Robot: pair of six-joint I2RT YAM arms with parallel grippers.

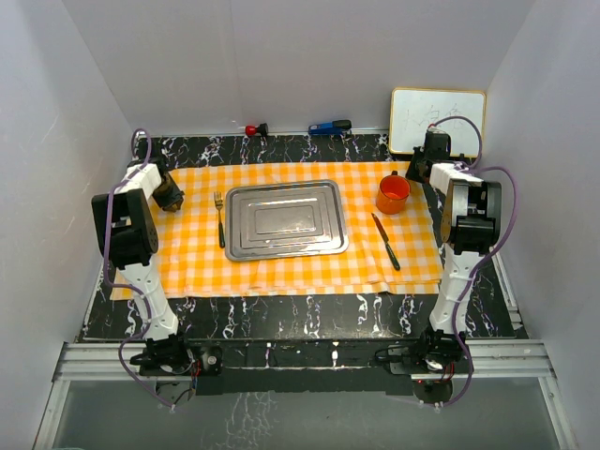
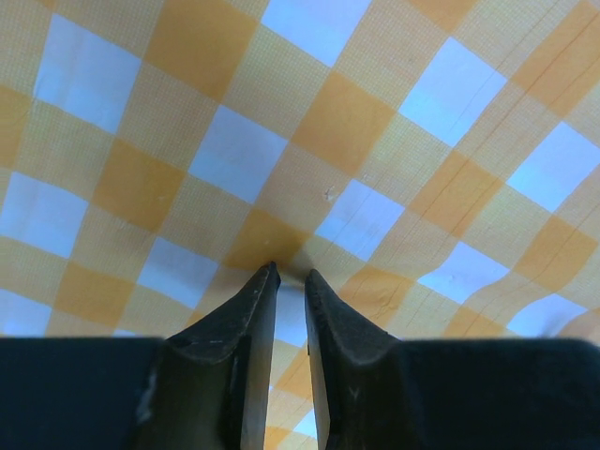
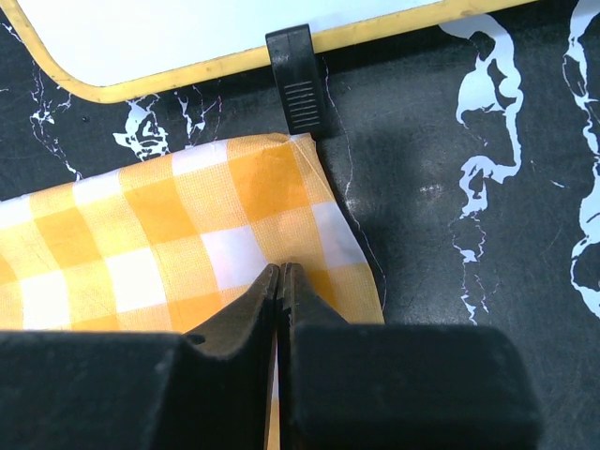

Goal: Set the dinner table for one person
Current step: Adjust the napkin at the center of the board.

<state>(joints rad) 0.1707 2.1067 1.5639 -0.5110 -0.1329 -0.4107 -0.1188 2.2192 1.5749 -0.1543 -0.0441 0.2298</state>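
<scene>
Dinner table: bare black margin around every checked cloth edge.

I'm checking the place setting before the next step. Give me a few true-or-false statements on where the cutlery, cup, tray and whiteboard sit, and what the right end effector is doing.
1. The fork lies on the checked cloth, left of the steel tray. True.
2. The knife lies inside the tray. False: it lies on the cloth, right of the tray.
3. The orange cup stands on the cloth, beyond the knife. True.
4. The whiteboard lies flat on the cloth. False: it stands on the dinner table, past the cloth's far right corner.
5. The right end effector is wide open. False: it is shut, its tips at that cloth corner.
</scene>
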